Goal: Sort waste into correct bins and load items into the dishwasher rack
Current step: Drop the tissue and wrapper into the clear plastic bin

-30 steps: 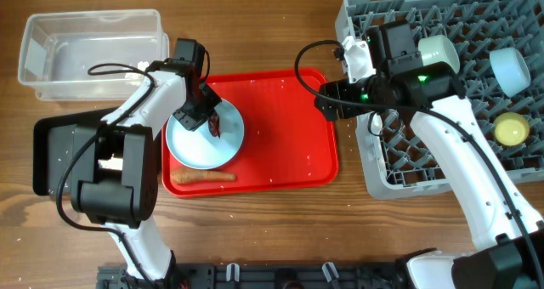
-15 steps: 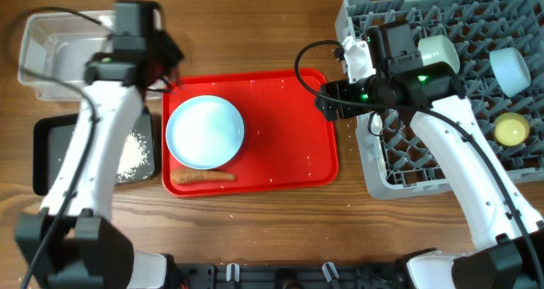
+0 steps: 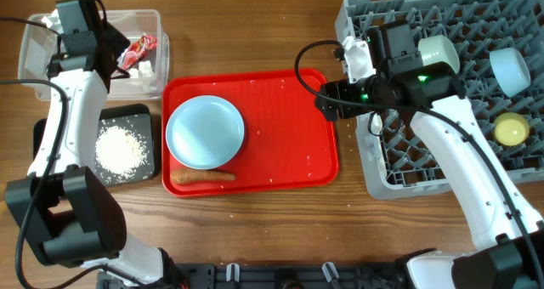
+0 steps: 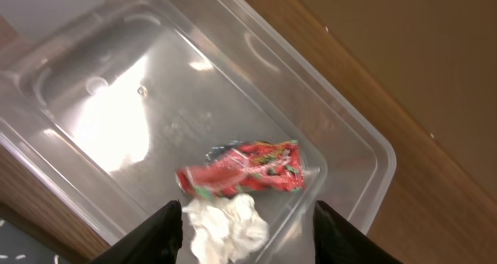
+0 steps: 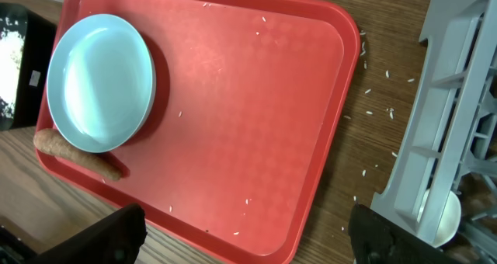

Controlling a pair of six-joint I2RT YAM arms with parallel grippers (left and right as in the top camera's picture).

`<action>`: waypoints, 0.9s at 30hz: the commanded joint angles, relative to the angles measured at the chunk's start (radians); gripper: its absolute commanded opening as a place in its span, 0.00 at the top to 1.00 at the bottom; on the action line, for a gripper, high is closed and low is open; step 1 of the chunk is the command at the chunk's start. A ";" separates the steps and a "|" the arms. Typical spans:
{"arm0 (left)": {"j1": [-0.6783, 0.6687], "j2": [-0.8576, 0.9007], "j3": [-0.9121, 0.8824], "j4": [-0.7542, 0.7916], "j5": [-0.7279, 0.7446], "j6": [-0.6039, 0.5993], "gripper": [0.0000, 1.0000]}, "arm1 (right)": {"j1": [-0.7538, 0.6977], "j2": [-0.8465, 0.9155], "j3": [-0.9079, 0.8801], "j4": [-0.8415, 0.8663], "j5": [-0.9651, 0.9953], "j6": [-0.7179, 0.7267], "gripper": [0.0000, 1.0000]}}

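My left gripper (image 4: 248, 239) hangs open over the clear plastic tub (image 3: 51, 55). A crumpled red-and-white wrapper (image 4: 247, 169) and a white crumpled piece (image 4: 227, 224) lie loose in the tub below its fingers. The black tray (image 3: 51, 149) holds a heap of white grains (image 3: 117, 150). A light-blue plate (image 3: 204, 132) and an orange-brown food stick (image 3: 202, 176) sit on the red serving tray (image 3: 289, 136). My right gripper (image 5: 256, 241) stands open and empty above that tray's right part, beside the grey dishwasher rack (image 3: 399, 166). In the rack are a pale-green bowl (image 3: 439, 53), a light-blue bowl (image 3: 510, 70) and a yellow cup (image 3: 510, 129).
Stray white grains dot the red tray and the wood between it and the rack (image 5: 458, 101). The tub and the black tray sit close together at the table's left edge.
My left gripper left the plate, swung up-left over the clear tub and opened; the wrappers now lie in the tub. The right arm has not moved.
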 commanded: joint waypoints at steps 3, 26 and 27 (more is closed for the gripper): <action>-0.032 -0.052 0.002 -0.121 0.192 0.059 0.53 | 0.003 0.014 -0.005 0.000 0.006 0.008 0.14; -0.385 -0.037 -0.097 -0.490 0.267 0.066 0.66 | 0.003 0.014 -0.005 -0.055 0.006 0.037 0.20; -0.413 -0.022 -0.112 -0.470 0.262 0.048 0.66 | 0.003 0.014 -0.005 -0.071 0.013 0.042 0.22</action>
